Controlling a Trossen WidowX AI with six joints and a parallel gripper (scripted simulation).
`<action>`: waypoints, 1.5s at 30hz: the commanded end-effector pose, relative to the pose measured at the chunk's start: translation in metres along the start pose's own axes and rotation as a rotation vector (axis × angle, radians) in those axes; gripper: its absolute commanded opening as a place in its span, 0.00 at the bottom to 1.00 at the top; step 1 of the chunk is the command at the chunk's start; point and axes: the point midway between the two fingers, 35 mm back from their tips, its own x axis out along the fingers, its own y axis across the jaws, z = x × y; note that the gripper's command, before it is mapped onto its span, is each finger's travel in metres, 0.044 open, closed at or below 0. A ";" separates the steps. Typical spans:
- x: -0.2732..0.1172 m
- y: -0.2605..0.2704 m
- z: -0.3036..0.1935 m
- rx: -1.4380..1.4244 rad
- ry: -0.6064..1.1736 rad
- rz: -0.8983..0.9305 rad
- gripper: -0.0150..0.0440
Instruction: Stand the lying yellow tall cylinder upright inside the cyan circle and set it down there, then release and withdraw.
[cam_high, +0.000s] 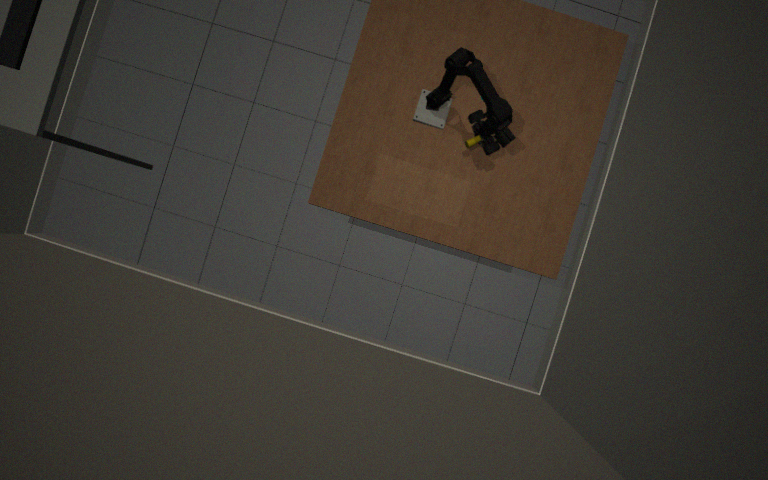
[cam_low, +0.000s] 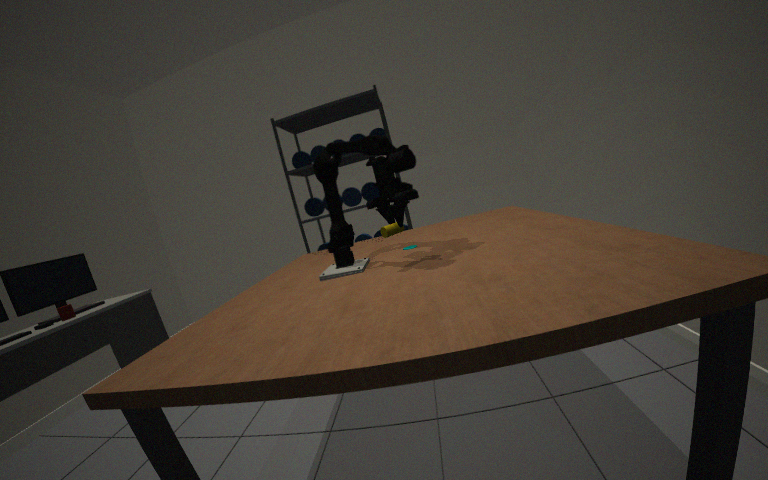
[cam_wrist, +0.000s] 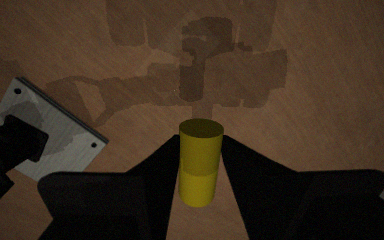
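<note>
Watching the exterior view, I see my claw (cam_high: 481, 137) (cam_low: 398, 226) (cam_wrist: 200, 140) part-closed on the yellow cylinder (cam_high: 473, 140) (cam_low: 390, 229) (cam_wrist: 199, 160), tilted near centre; turning it upright could make it slip, given such narrow contact.

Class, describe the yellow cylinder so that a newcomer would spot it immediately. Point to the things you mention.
On the wooden table (cam_high: 396, 73) (cam_low: 430, 316) stands a black robot arm (cam_high: 485, 84) (cam_low: 334, 198). Its pincer (cam_high: 482, 137) (cam_low: 398, 226) (cam_wrist: 200, 140) grips the yellow cylinder (cam_high: 472, 141) (cam_low: 390, 229) (cam_wrist: 199, 165) above the tabletop, tipped sideways. Its bright yellow sets it apart from the dark pincer.
</note>
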 end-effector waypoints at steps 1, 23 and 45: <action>-0.001 0.005 0.010 -0.001 -0.003 0.003 0.43; -0.004 0.031 0.069 -0.091 -0.006 0.009 0.43; -0.008 0.072 0.123 -0.194 -0.007 0.014 0.43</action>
